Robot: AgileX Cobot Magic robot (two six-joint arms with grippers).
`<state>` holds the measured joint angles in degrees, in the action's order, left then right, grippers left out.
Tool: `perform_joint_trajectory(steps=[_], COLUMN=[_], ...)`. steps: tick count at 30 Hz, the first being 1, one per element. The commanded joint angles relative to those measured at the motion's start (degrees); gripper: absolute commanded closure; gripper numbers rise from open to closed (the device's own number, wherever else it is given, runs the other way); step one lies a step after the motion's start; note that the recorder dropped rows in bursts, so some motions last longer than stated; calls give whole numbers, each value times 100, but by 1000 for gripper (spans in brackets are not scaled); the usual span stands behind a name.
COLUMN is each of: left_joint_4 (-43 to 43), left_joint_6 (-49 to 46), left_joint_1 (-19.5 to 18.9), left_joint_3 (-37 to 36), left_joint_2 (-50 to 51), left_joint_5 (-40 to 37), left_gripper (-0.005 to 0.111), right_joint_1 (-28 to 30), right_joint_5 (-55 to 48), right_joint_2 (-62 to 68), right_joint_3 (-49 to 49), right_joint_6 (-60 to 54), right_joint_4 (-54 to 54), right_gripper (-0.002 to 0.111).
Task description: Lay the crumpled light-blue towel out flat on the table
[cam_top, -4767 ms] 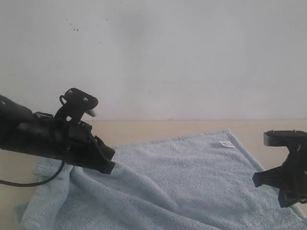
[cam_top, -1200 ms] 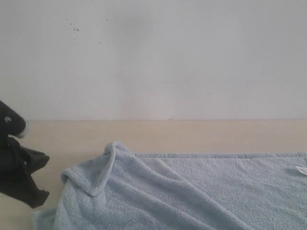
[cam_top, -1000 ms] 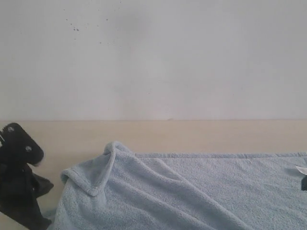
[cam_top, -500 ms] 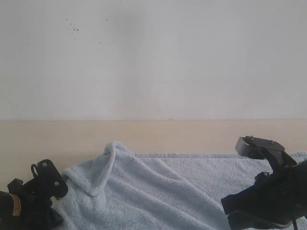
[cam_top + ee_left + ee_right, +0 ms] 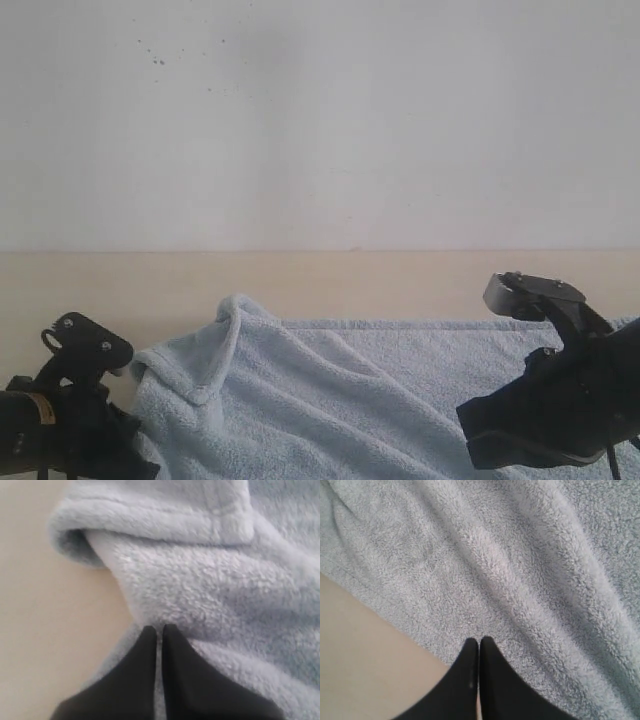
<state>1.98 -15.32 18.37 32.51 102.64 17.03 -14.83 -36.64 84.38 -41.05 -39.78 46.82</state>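
Our left end effector (image 5: 159, 628), tips together, has the folded-over corner (image 5: 150, 510) of the towel (image 5: 215, 600) just ahead; our right end effector (image 5: 479, 640), likewise closed, sits farther off.

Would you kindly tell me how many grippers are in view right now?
2. The left gripper sits shut by the towel's folded-over left corner; the right gripper sits shut by its edge on the right.
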Motion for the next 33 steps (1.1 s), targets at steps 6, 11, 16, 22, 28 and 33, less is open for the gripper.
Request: perform_joint_trajectory(steps=[6, 11, 16, 22, 28, 33], left_joint_4=[1081, 1049, 941, 941, 964, 1079], left_joint_6=[76, 76, 6, 6, 6, 6], left_joint_1=[-11, -11, -11, -11, -11, -11], left_joint_3=[-658, -658, -645, -645, -645, -645], left_joint_2=[-235, -235, -226, -226, -226, -226], left_joint_5=[1232, 808, 354, -84, -664, -1404], left_gripper=[103, 103, 103, 103, 103, 103], right_joint_1=[-8, -8, -8, -8, -8, -8], right_joint_5=[-39, -74, -140, -322, -435, -466], right_joint_2=[-47, -47, -47, -47, -47, -47], right_joint_3=[-36, -36, -36, -36, -36, -36], right_joint_6=[-23, -6, -6, -6, -6, -6], right_joint_4=[55, 55, 79, 89, 203, 299], right_gripper=[109, 109, 109, 109, 109, 109])
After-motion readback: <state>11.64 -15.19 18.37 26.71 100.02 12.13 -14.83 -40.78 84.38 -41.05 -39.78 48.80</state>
